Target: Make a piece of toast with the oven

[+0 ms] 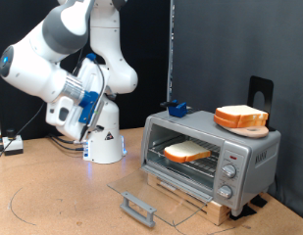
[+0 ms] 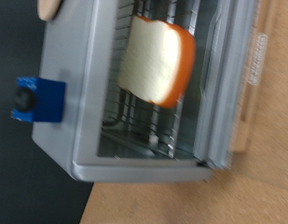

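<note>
The oven (image 1: 251,155) stands at the exterior view's right with its glass door (image 1: 156,192) folded down flat. The piece of toast (image 1: 186,152) lies on the wire rack inside. The wrist view looks into the oven (image 2: 64,56) from some way off and shows the toast (image 2: 157,61) on the rack. My gripper (image 1: 84,98) hangs on the folded arm at the exterior view's left, well apart from the oven. Its fingers do not show in the wrist view, and nothing shows between them.
Two more slices of bread (image 1: 239,117) lie stacked on a wooden plate on the oven's top. A small blue block (image 1: 176,108) sits on the top's other end and also shows in the wrist view (image 2: 37,99). Cables (image 1: 9,145) lie at the far left.
</note>
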Robot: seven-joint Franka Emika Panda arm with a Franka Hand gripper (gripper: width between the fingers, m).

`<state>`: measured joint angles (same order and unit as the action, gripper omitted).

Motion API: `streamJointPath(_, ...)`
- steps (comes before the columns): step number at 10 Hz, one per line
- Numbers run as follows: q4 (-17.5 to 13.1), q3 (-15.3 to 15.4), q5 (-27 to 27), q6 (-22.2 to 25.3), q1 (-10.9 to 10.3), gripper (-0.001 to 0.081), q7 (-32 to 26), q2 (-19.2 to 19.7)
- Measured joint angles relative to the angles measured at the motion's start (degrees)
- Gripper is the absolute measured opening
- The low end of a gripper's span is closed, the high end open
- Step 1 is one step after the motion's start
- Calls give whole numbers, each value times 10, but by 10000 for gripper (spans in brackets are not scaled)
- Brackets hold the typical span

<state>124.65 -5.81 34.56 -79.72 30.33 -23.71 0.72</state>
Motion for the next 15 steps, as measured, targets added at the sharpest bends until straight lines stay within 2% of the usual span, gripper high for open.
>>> streamJointPath(4,-52,-15,-49,-2,17,809,-34,66)
streamJointPath(7,-56,-17,-50,-19,20,809,-55,80)
streamJointPath(9,-61,-17,-59,24,22,809,-55,97)
streamJointPath(10,-58,-18,-60,16,23,809,-48,116)
streamJointPath(13,-45,-16,-65,-55,18,809,-19,170)
streamJointPath(15,-16,-16,-65,-150,4,809,-7,181)
